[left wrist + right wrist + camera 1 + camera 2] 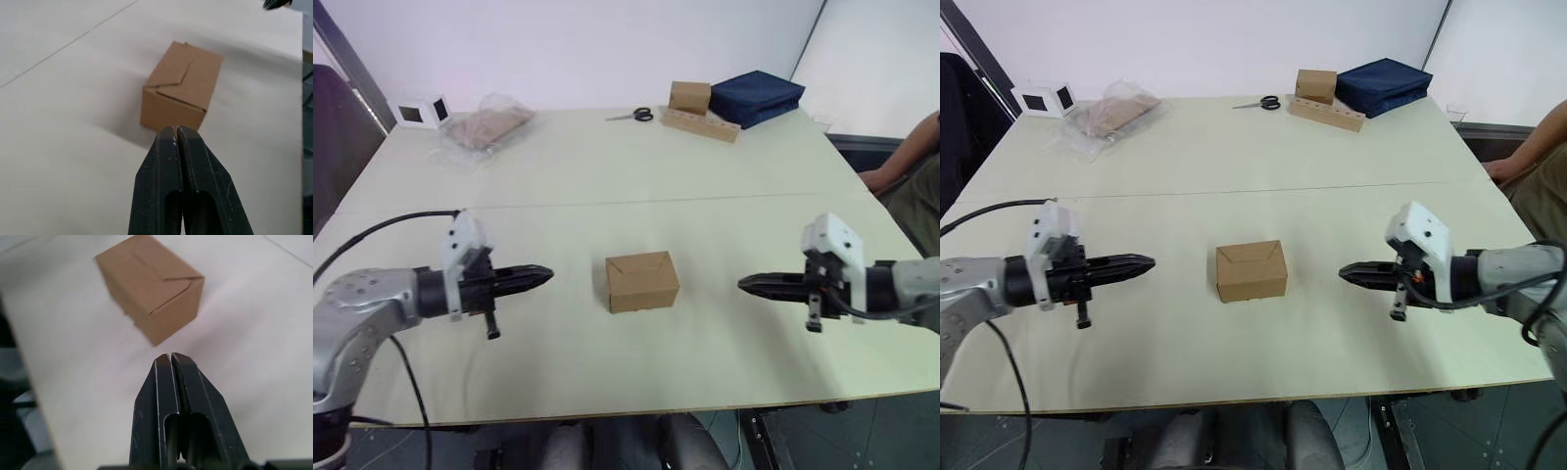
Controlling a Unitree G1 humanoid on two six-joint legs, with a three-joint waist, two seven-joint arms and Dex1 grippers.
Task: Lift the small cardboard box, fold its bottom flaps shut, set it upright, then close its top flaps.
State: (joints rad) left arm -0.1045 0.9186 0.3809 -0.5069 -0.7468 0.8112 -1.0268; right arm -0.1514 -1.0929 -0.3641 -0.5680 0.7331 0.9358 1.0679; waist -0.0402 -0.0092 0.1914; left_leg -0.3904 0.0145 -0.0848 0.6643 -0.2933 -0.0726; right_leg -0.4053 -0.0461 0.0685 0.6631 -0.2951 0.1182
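The small cardboard box (641,281) sits on the table's near middle, plain brown, its top flaps folded flat; it also appears in the left wrist view (180,88) and the right wrist view (149,286). My left gripper (546,275) hovers to the box's left, shut, tips pointing at the box with a small gap between. My right gripper (744,285) hovers to the box's right, also shut, pointing at it and apart from it. Neither touches the box.
At the table's far side lie a clear plastic bag of cardboard (487,125), scissors (633,116), a brown box on a holed cardboard strip (698,109) and a dark blue bag (756,96). A small white cube (419,112) stands far left. A person's arm (899,162) shows at the right edge.
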